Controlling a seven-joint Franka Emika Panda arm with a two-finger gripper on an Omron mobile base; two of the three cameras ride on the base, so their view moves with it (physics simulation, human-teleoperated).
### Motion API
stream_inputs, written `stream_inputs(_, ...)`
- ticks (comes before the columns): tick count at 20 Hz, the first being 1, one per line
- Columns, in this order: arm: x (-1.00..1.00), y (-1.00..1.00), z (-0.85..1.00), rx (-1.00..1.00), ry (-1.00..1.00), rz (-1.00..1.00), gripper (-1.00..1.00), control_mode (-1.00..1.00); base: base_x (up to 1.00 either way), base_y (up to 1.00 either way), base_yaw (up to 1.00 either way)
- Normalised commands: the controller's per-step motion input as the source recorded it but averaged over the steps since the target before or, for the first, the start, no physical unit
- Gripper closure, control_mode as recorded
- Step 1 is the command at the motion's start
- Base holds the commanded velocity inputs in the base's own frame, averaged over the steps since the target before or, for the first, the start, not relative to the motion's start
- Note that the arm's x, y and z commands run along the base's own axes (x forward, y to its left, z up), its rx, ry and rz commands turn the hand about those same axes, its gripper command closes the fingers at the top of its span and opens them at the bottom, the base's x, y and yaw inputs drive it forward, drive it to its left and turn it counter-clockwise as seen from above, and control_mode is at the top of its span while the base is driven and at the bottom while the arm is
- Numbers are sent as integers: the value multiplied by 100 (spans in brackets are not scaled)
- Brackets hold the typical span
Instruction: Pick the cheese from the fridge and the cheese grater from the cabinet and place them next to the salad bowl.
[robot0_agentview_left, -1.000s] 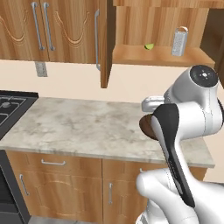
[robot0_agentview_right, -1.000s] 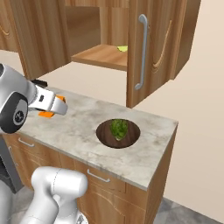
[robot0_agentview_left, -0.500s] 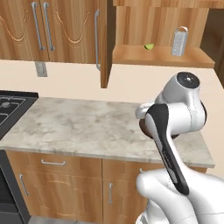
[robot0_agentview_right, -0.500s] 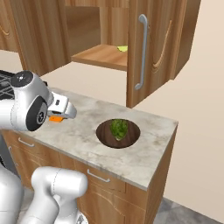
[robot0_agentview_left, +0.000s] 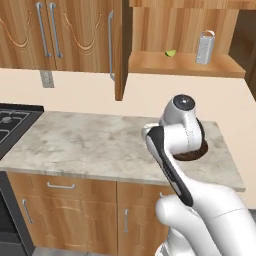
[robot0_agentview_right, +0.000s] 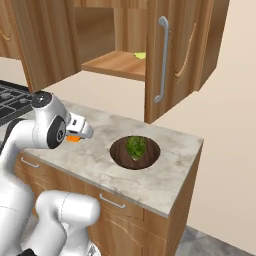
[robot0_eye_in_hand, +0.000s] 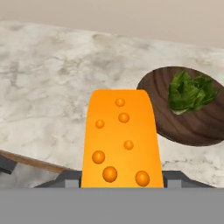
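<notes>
My gripper (robot0_agentview_right: 79, 132) is shut on the cheese (robot0_eye_in_hand: 120, 140), an orange wedge with small round spots, and holds it just above the marble counter (robot0_agentview_right: 100, 160). In the hand view the salad bowl (robot0_eye_in_hand: 188, 109), dark brown with green leaves, lies to the right of the cheese and a little beyond it. From the right base view the salad bowl (robot0_agentview_right: 135, 151) is a short way right of the cheese (robot0_agentview_right: 73, 138). The cheese grater (robot0_agentview_left: 205, 47) stands upright on the shelf of the open cabinet (robot0_agentview_left: 180, 64). My arm hides most of the bowl (robot0_agentview_left: 194, 155) in the left base view. The fridge is out of view.
A small green item (robot0_agentview_left: 170, 52) lies on the cabinet shelf left of the grater. An open cabinet door (robot0_agentview_right: 165, 55) with a long bar handle hangs above the bowl. A black stove (robot0_agentview_left: 12, 122) borders the counter's left end. The counter ends just right of the bowl.
The arm has swung the cheese down and toward the salad bowl, closer to the counter. The gripper has stayed shut on it.
</notes>
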Motion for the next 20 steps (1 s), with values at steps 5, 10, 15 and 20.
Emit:
stream_inputs(5,67,1,-45,0,21,-8,100,-100,0,0,0)
stream_inputs(10,66,23,-36,0,11,-12,100,-100,0,0,0)
stream_inputs(15,58,3,-43,2,6,-47,100,-100,0,0,0)
stream_inputs(20,16,3,-37,1,2,-45,100,-100,0,0,0)
